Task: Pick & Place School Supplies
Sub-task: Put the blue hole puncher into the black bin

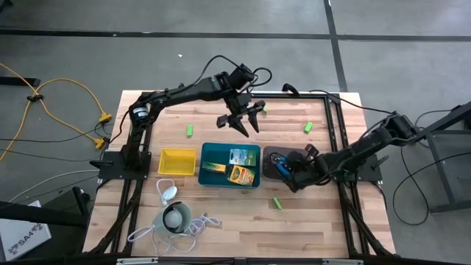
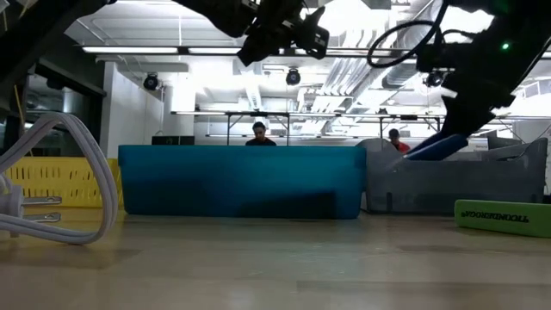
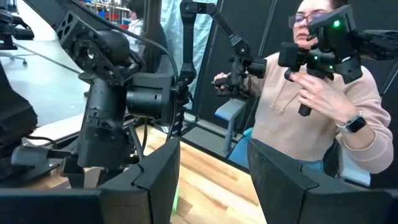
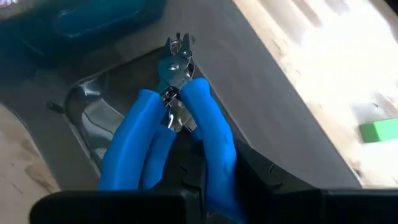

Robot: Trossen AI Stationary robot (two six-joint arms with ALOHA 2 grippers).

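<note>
In the high view we see the right pincer at the centre right of the frame, over the dark grey tray, and it is pinching a blue-handled tool by one handle; in the right wrist view the metal tip of the tool points down into this tray. The left pincer hangs in the upper middle of the high view, above the bare wooden surface, with its fingers spread wide and nothing between them. The teal tray sits in the centre, just beside the grey one, and it holds a green-and-white flat pack and a yellow-and-green box. The yellow tray stands at its left side. Small lime-green blocks lie loose on the surface — one at the upper left of the trays, one at the upper right, one below the grey tray. A white round gadget with cord rests at the lower left. In the left wrist view a person stands behind the surface.
</note>
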